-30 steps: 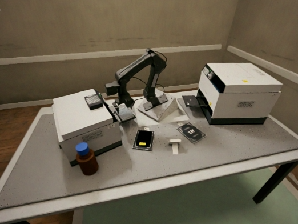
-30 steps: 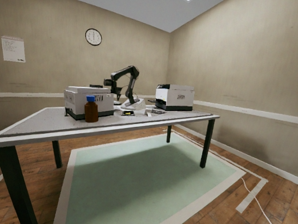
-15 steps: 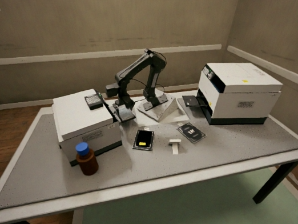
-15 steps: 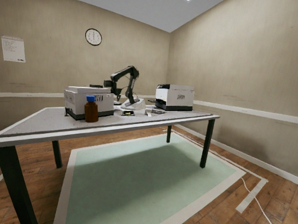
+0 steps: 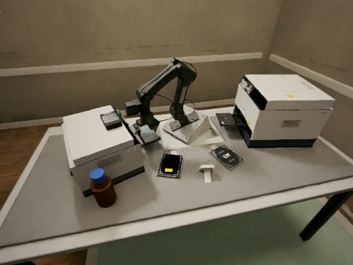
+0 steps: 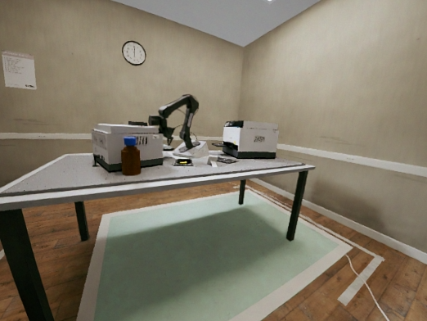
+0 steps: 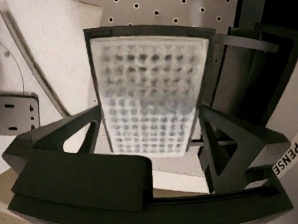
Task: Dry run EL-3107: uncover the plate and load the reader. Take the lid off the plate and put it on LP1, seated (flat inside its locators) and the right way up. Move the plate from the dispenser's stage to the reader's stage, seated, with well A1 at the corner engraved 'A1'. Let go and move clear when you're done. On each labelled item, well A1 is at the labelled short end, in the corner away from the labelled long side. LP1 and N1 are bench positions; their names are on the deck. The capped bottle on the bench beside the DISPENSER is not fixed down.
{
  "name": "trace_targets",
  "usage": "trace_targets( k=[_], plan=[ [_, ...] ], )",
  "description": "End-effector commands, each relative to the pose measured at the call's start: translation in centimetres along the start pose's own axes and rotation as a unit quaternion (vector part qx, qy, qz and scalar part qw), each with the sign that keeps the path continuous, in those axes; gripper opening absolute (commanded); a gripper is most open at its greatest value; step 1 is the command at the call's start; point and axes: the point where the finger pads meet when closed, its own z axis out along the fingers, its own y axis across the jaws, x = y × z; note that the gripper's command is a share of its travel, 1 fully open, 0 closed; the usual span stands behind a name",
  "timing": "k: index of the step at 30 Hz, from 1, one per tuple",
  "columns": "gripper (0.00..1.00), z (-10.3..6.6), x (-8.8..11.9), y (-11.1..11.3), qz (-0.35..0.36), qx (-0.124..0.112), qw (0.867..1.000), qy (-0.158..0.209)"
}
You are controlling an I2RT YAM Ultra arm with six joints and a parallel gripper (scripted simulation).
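Plate [image 5: 147, 134] [image 7: 150, 95] on the dispenser's [image 5: 101, 135] [image 6: 123, 143] stage [image 7: 93, 70], lying flat, long axis running away from the gripper [image 7: 150, 110] in the wrist view, its fingers spread open on either side, A1 end too unclear to tell.

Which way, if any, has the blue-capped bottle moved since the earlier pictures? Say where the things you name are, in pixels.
No: the blue-capped bottle [image 5: 104, 190] [image 6: 131, 159] stands beside the dispenser's [image 5: 101, 135] [image 6: 149, 149] same corner.
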Motion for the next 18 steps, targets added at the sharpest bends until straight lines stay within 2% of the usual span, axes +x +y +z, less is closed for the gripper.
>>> trace_targets(
  k=[1, 3, 7, 18],
  plan=[
    [1.0, 0.59, 0.0, 0.32, 0.004, -0.003, 1.0, 0.0],
    [1.0, 0.5, -0.1, 0.07, 0.002, 0.001, 1.0, -0.001],
    [1.0, 1.15, 0.04, 0.43, 0.005, -0.01, 1.0, 0.0],
    [1.0, 1.14, 0.0, 0.67, 0.006, -0.015, 1.0, -0.001]
  ],
)
